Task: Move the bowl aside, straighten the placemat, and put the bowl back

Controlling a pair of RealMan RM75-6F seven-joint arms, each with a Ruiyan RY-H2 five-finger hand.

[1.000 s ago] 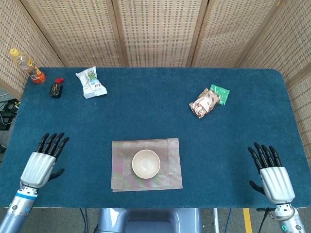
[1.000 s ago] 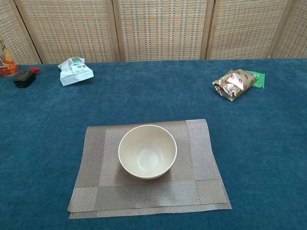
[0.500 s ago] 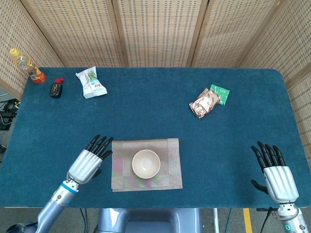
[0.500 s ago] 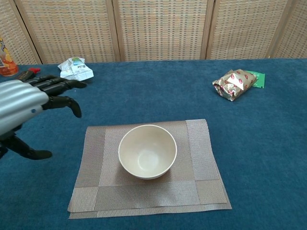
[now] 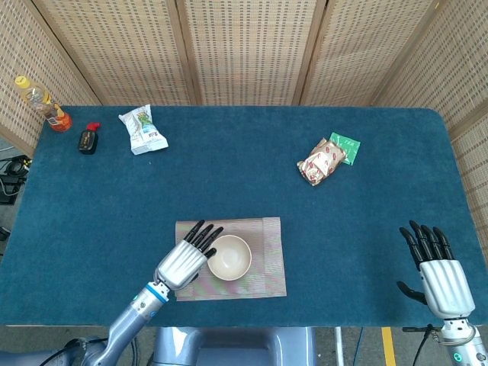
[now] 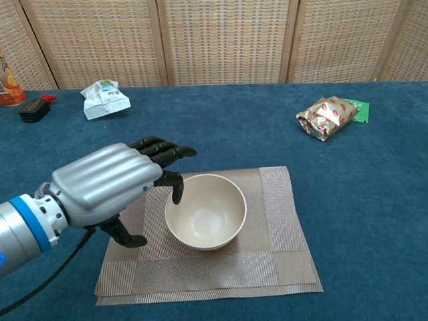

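Note:
A cream bowl (image 5: 230, 257) (image 6: 206, 211) stands upright on the middle of a grey-brown woven placemat (image 5: 268, 263) (image 6: 283, 231) near the table's front edge. The mat lies slightly skewed, with its layers offset along the front. My left hand (image 5: 185, 260) (image 6: 110, 180) hovers over the mat's left part, right beside the bowl's left rim, fingers spread and holding nothing. In the chest view one fingertip hangs at the rim; I cannot tell whether it touches. My right hand (image 5: 436, 269) hovers open at the front right corner, far from the bowl.
A foil snack pack (image 5: 321, 161) (image 6: 326, 116) and a green packet (image 5: 345, 145) lie at the back right. A white pouch (image 5: 142, 130) (image 6: 103, 99), a small black item (image 5: 88, 140) and an orange-capped bottle (image 5: 46, 104) sit at the back left. Wicker screens stand behind the blue table (image 5: 244, 175).
My left hand has swept from the front left corner rightward onto the placemat, reaching the bowl's left side. The right hand has barely moved. Bowl and mat have not moved.

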